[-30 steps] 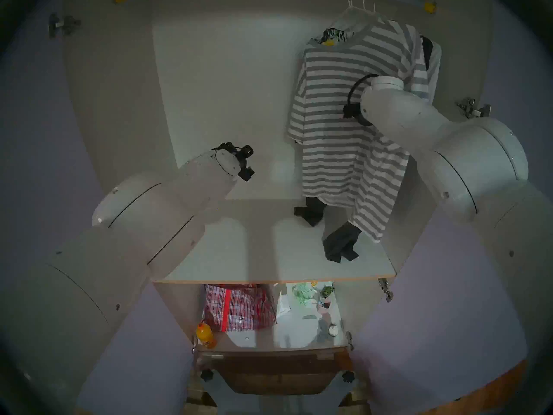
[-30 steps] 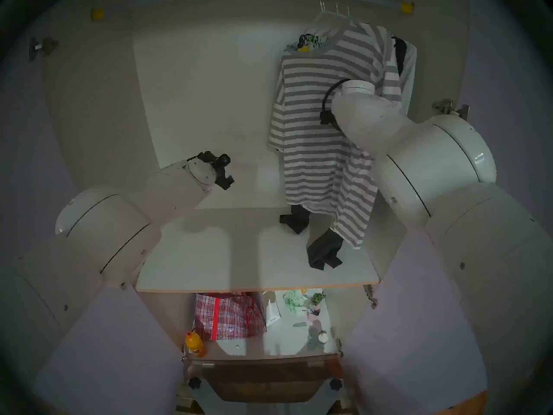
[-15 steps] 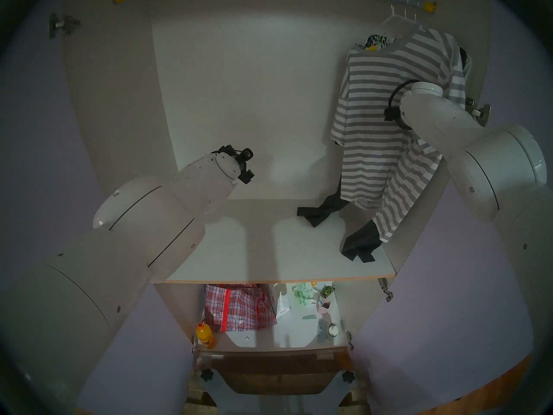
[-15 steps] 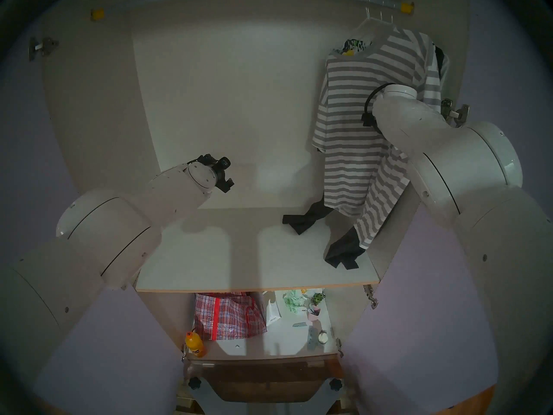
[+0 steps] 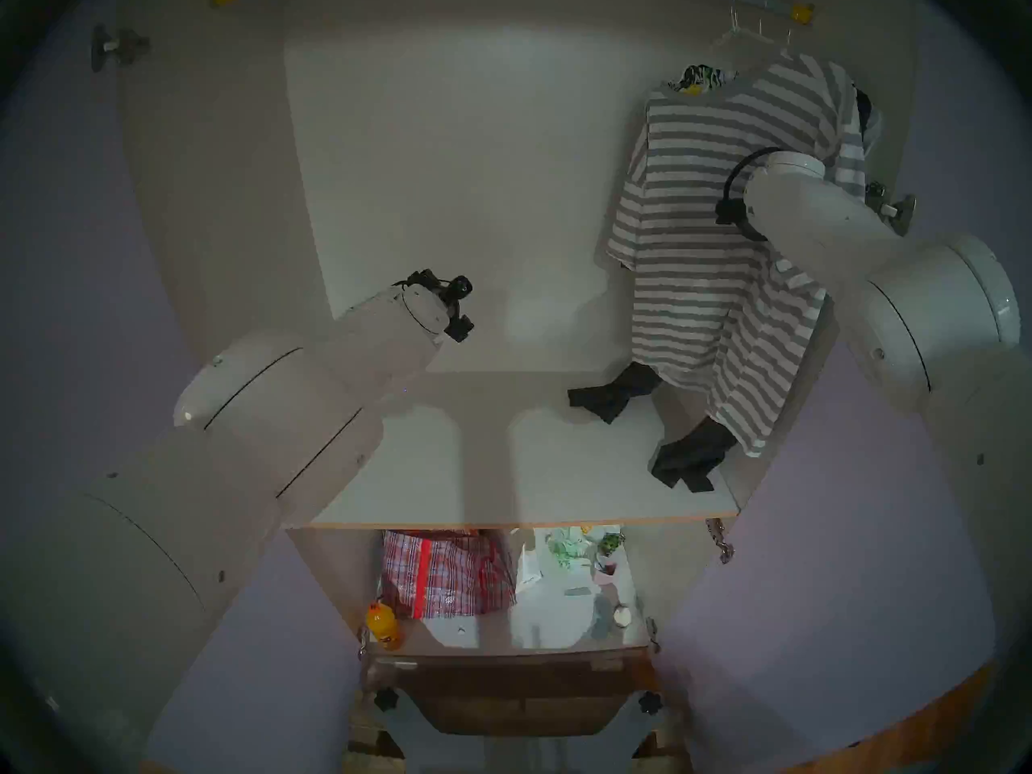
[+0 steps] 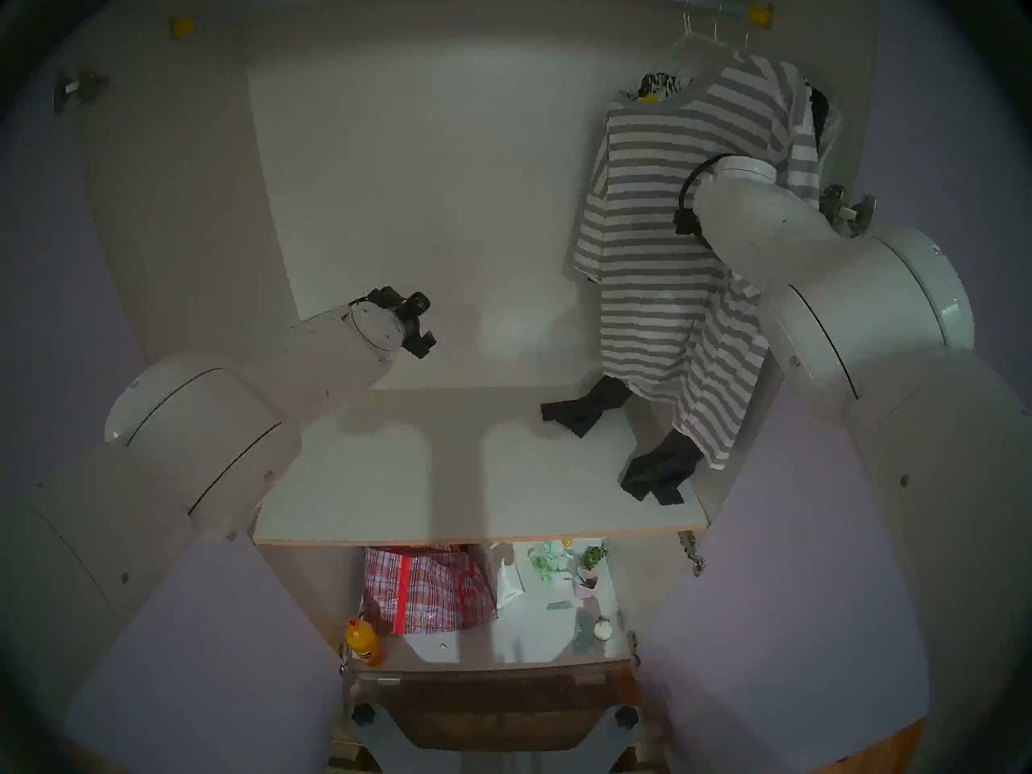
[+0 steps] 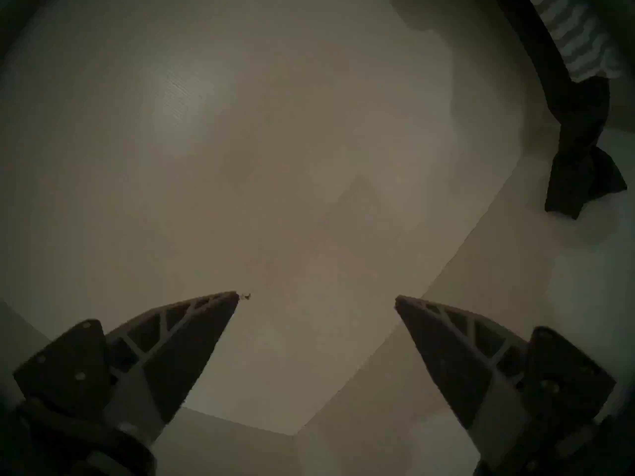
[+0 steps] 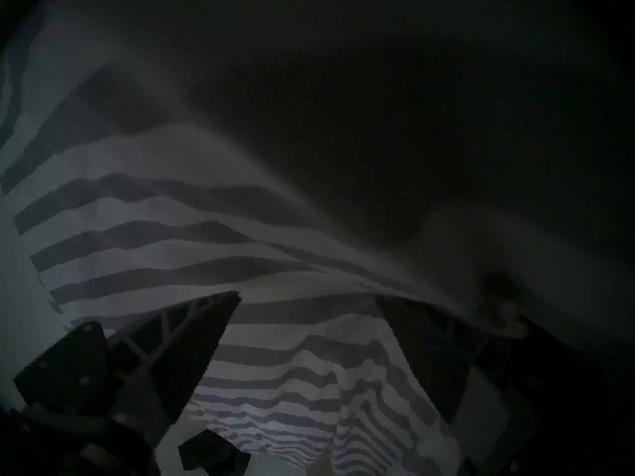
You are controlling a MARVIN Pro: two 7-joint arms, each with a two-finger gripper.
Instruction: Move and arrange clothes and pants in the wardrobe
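In the wardrobe (image 5: 447, 169), the grey-and-white striped T-shirt (image 5: 720, 225) hangs at the right end of the rail (image 5: 802, 12). Floral shorts (image 5: 702, 77) peek out behind its collar. A strip of the white blouse (image 5: 875, 125) shows at the far right. The black pants' legs (image 5: 611, 396) trail on the white shelf (image 5: 447, 477). My right wrist (image 5: 793, 169) presses into the shirt. The right gripper (image 8: 307, 295) is open among striped cloth (image 8: 154, 224). My left gripper (image 7: 316, 296) is open and empty, facing the back panel, left of the clothes.
Below the shelf sit a red checked bag (image 5: 447, 572), an orange bottle (image 5: 384, 625) and several small items (image 5: 581, 560). Lilac doors (image 5: 837, 560) stand open on both sides. A metal hinge (image 5: 893, 209) sits just right of my right wrist.
My right arm pushed the hanging clothes rightward along the rail to its right end. The black pant legs dragged right across the shelf. The left arm stayed put.
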